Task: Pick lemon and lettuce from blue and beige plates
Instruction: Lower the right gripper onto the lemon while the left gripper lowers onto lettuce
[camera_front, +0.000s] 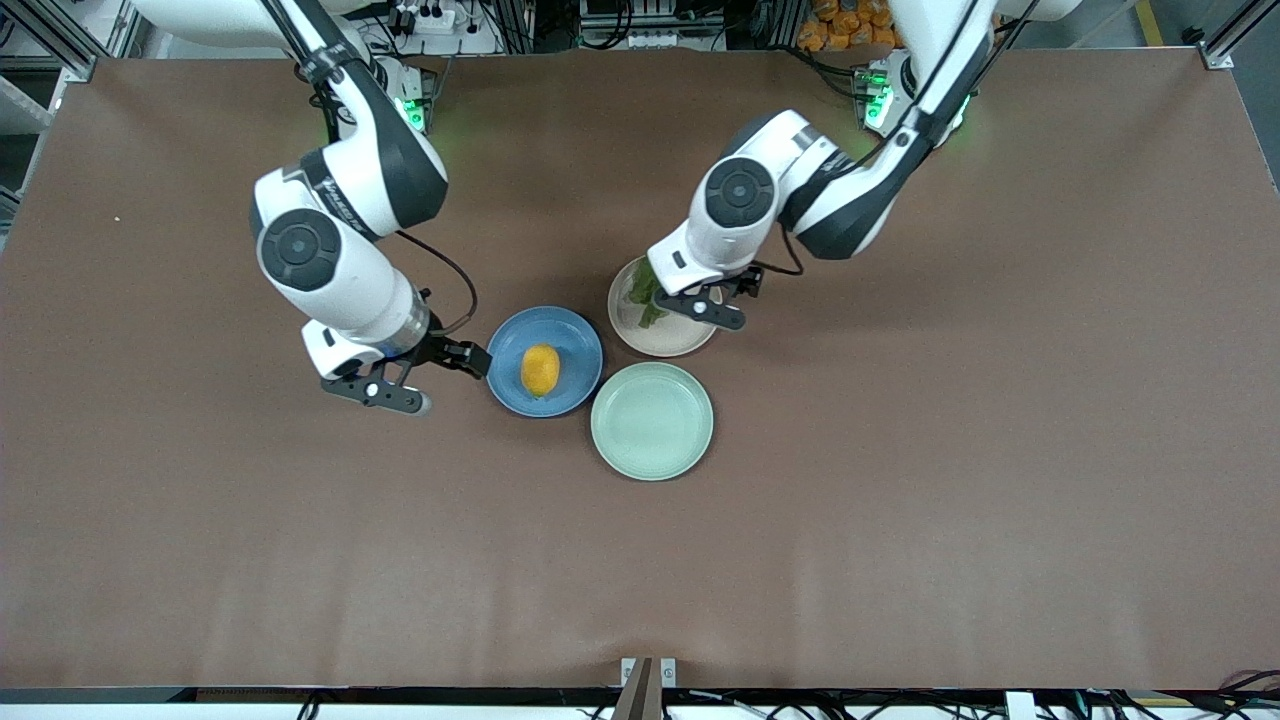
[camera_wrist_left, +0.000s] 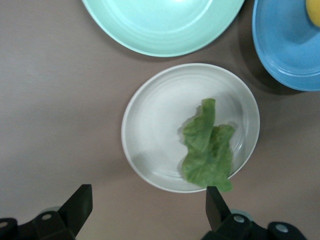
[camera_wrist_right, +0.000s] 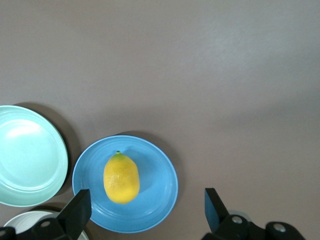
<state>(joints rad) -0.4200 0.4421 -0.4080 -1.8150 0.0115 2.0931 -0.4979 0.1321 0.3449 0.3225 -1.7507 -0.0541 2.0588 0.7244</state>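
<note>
Each empty, wide-open hand hangs ready: left hand (camera_front: 715, 300) over lettuce (camera_wrist_left: 207, 147) on the beige plate (camera_wrist_left: 150, 130), right hand (camera_front: 425, 375) beside the blue plate (camera_front: 575, 345) with the lemon (camera_front: 540, 369).

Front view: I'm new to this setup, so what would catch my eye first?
The bright lemon on the blue plate at the table's middle, with the right gripper open beside that plate. Next, the lettuce on the beige plate under the open left gripper, and the mint-green plate nearest the camera.
</note>
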